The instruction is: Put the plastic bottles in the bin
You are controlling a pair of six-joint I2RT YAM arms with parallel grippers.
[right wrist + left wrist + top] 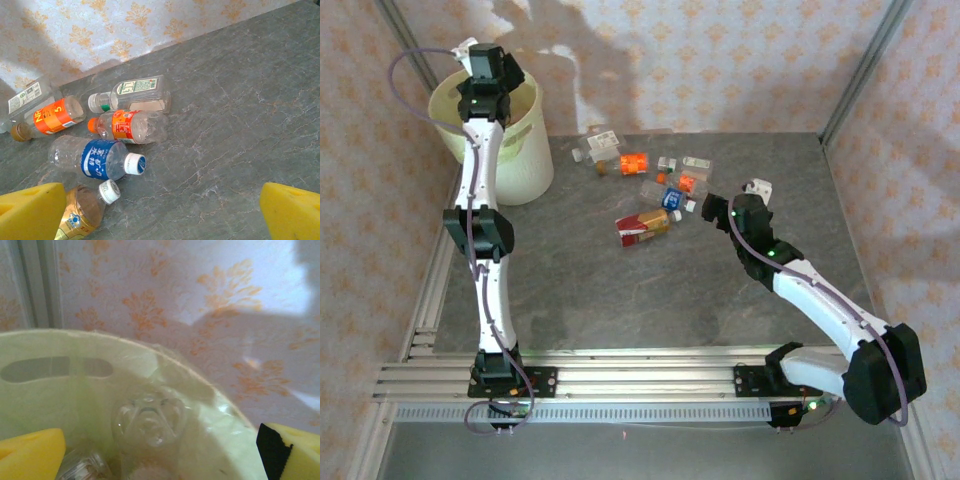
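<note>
The cream-white bin [527,152] stands at the table's far left, and my left gripper [488,92] hangs over its mouth. In the left wrist view the left gripper [160,455] is open above the yellow-green bag lining [60,400]. A clear bottle [150,422] lies inside, bottom end toward the camera, touching neither pad. Several bottles [642,226] lie in a loose cluster mid-table. My right gripper [713,207] sits at the cluster's right edge. It stands open [160,215] over bare table, beside a blue-labelled bottle [100,159], an orange-labelled one [130,126] and a gold-labelled one [82,212].
Patterned walls close the table at the back and both sides, with a metal post [860,70] at the far right corner. A white-capped bottle [132,94] and another orange-labelled bottle [50,117] lie farther back. Bare grey table [620,300] stretches in front of the cluster.
</note>
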